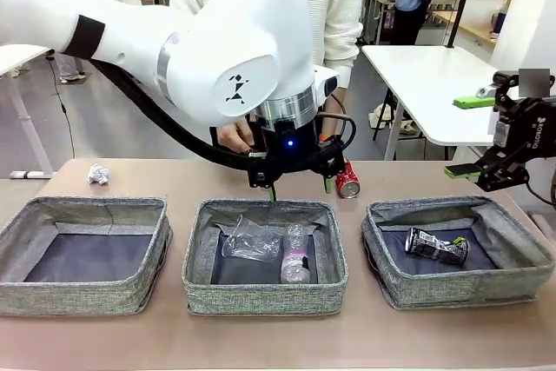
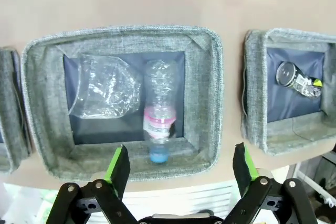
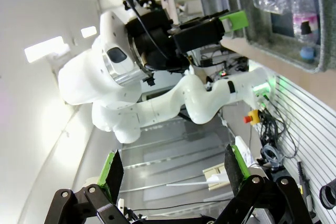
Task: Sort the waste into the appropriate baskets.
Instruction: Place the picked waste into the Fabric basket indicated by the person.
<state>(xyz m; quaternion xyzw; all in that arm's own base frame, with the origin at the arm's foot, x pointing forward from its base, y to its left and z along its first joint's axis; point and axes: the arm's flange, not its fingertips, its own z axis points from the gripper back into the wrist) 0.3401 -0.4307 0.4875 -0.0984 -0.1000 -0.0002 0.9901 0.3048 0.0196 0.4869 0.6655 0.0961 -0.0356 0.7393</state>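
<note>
My left gripper (image 1: 300, 185) hangs open and empty over the middle basket (image 1: 200, 254). In that basket lie a clear plastic cup (image 1: 250, 239) and a clear bottle (image 1: 295, 255) with a pink label. The left wrist view looks straight down on them: the cup (image 2: 105, 87), the bottle (image 2: 159, 108) with its blue cap, and my open left gripper (image 2: 182, 163). A crushed black-white can (image 1: 437, 246) lies in the right basket (image 1: 521, 277). A red can (image 1: 347, 182) and a paper ball (image 1: 98, 175) sit on the table. My right gripper (image 1: 469, 138) is raised at the right, open and empty.
The left basket (image 1: 87, 297) holds nothing. A person stands at the far side, one hand (image 1: 233, 136) behind my left arm. A white table (image 1: 426, 84) stands at the back right.
</note>
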